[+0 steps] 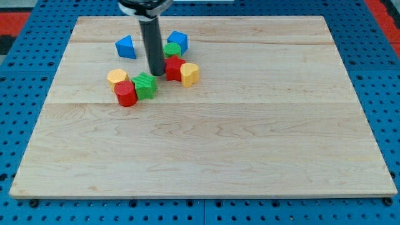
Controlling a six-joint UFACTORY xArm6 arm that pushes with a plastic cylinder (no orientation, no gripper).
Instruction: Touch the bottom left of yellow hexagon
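The arm has no gripper; its tip (157, 74) rests just left of the red block (174, 67), placed to approach the yellow hexagon (189, 74) further left.

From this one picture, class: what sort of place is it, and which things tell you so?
Probably a robotics lab bench. A pale wooden board lies on a blue perforated mat. My tip stands among small coloured blocks, just left of the red block and right of the yellow hexagon.
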